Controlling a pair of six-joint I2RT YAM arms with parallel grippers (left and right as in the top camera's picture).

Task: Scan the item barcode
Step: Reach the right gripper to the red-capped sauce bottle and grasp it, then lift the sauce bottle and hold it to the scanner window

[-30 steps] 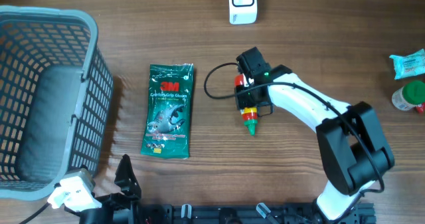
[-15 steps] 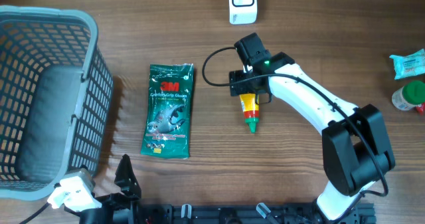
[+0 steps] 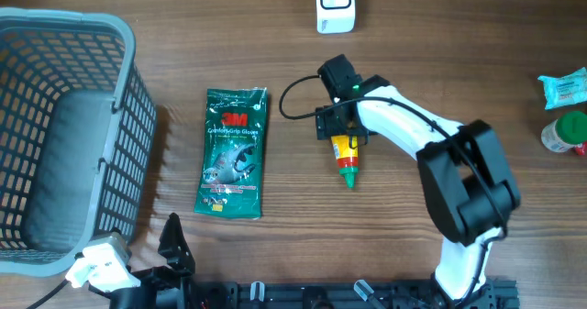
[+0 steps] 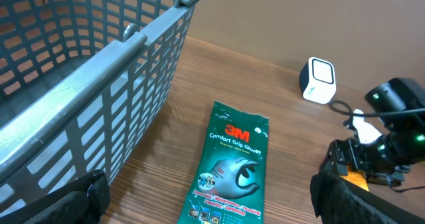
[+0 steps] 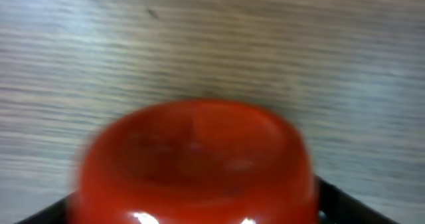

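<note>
Nothing is looking scanned; the small yellow bottle with green cap (image 3: 345, 153) is lying on the wooden table (image 3: 303, 240), apart from the white scanner (image 3: 335, 4). My right gripper (image 3: 339, 133) is straddling its red base; whether clamped or released, I cannot tell.

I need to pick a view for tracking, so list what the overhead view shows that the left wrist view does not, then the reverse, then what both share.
Only overhead: the teal packet and green-lidded jar at the table's right edge, and the bottle's green tip. Only left wrist: a low, close side look at the basket and its mesh wall. Both: the basket, the 3M glove packet, the white scanner, and the right gripper at the bottle.
</note>
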